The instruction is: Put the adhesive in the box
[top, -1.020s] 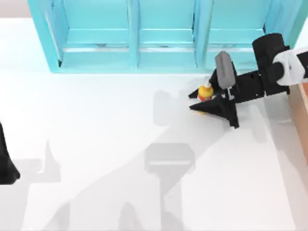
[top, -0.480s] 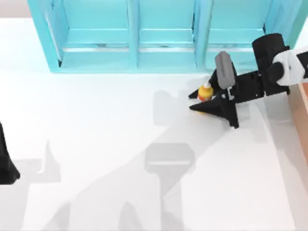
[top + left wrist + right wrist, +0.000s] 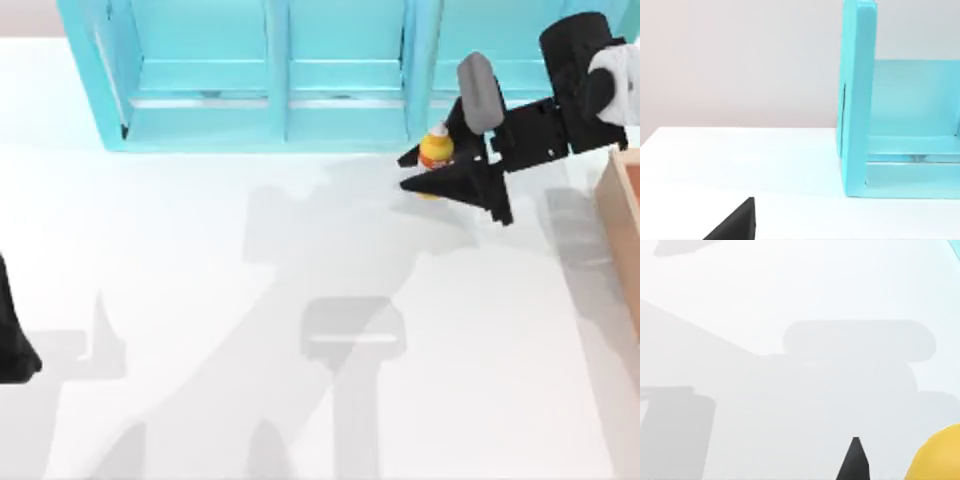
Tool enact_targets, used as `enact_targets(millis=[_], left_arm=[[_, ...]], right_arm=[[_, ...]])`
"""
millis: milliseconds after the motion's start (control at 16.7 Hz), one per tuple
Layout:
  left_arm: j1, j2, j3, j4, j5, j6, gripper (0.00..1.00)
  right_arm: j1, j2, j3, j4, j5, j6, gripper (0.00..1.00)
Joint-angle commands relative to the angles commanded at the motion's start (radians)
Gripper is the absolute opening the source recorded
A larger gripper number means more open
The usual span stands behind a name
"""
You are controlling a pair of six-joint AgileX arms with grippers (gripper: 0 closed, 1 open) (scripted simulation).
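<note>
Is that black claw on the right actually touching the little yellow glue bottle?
Touching. In the top view the right gripper has a finger on each side of the adhesive.

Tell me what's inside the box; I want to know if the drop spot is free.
The box shows a strip of reddish-brown interior at the table's right edge; the rest is out of frame. The adhesive sits in the right gripper.

Bright, even light floods the white tabletop (image 3: 200,250) — near the shelf unit (image 3: 270,70) it washes almost to glare. Soft grey shadows of the arms spread across the middle and lower part, edges blurred. The teal shelf keeps a mild sheen — no harsh highlights.
</note>
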Motion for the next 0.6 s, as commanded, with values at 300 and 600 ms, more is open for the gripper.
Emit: enact_targets(millis=[300,600], left_arm=[[0.000,0.000,0.000,0.000,0.000,0.000,1.00],[0.000,0.000,0.000,0.000,0.000,0.000,1.00]], right_arm=[[0.001,-0.049,0.047,-0.071,-0.001,-0.003,0.00],[-0.031,-0.056,0.031,-0.085,-0.003,-0.025,0.00]])
